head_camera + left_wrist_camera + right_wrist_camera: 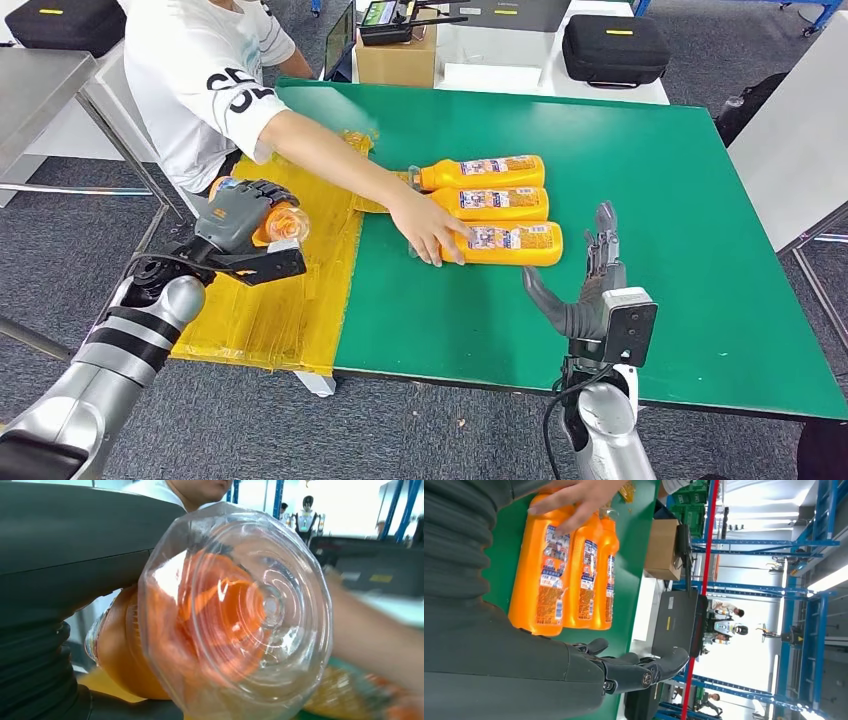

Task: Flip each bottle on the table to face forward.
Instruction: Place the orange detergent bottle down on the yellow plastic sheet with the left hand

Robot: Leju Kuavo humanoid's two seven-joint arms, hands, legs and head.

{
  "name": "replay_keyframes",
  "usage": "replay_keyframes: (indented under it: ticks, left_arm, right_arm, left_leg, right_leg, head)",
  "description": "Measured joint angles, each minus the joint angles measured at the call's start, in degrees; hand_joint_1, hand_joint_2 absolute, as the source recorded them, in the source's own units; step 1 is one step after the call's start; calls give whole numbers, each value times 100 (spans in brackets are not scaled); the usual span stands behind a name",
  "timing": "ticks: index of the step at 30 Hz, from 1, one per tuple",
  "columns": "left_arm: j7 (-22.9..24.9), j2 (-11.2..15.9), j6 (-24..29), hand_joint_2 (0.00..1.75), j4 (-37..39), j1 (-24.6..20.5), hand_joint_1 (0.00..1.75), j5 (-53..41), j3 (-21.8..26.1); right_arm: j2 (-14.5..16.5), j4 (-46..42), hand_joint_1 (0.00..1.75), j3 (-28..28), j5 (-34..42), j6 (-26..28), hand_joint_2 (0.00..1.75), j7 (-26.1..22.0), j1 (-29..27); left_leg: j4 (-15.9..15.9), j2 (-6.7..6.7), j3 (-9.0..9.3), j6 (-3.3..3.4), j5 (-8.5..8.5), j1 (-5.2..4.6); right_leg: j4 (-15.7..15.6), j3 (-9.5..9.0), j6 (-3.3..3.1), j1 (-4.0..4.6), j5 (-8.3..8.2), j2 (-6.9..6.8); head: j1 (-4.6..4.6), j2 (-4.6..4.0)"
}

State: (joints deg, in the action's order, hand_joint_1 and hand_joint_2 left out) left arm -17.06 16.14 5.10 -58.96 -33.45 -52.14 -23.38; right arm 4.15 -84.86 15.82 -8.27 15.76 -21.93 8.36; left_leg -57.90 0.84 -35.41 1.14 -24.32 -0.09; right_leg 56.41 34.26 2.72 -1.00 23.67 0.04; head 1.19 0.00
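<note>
Far left, at about nine o'clock in the head view: left hand (237, 212) wrapped around an orange bottle (281, 222), held above the yellow plastic sheet (290, 300) and off the green table (640, 180). Clear bottle cap turned straight at the left wrist camera (235, 615), orange showing through it. Facing of that bottle's label not readable from here.

Toward centre: a person's hand (428, 228) reaching in from eleven o'clock, resting on the neck end of the nearest of three orange bottles. All three lying flat, side by side and touching – far bottle (485, 172), middle bottle (495, 204), near bottle (510, 243). Long axes running three to nine o'clock, caps toward nine, printed labels turned up.

Right of centre, around five o'clock: right hand (598, 275) with fingers straight and spread, holding nothing, palm toward the row. Near bottle lying at about eleven o'clock from this hand, near but apart – its base end the closest part. Seen from the right wrist, same fingers (644, 670) extended just off the bottle bases.

Judgement: right hand the nearer one for the row, approach broadside to the long axis; left already occupied. Person's hand in the way, so some risk of contact.
</note>
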Motion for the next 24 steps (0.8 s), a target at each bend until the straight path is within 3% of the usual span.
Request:
replay_keyframes:
  ticks: [7,17,24]
  left_arm:
    - [145,412,-437,175,177,-327,175,-620,-579]
    - [506,677,-672,175,288,-378,175,-805,-1106]
    - [334,812,-1117,175,298,-407,175,-514,-1634]
  right_arm:
    - [0,-3,0,-99,-22,-94,175,23,-56]
    - [45,14,0,-261,-95,-135,175,21,-176]
    - [118,173,0,-416,-97,-235,175,-81,-196]
  left_leg:
    - [0,0,1,-2,2,1]
    - [0,1,-1,-2,1,1]
    - [0,3,0,-3,2,1]
  right_leg:
    - [2,0,0,1,0,0]
    - [1,-1,0,0,0,0]
    - [1,-1,0,1,0,-1]
  head:
    - [0,-1]
    - [0,0]
    - [-1,0]
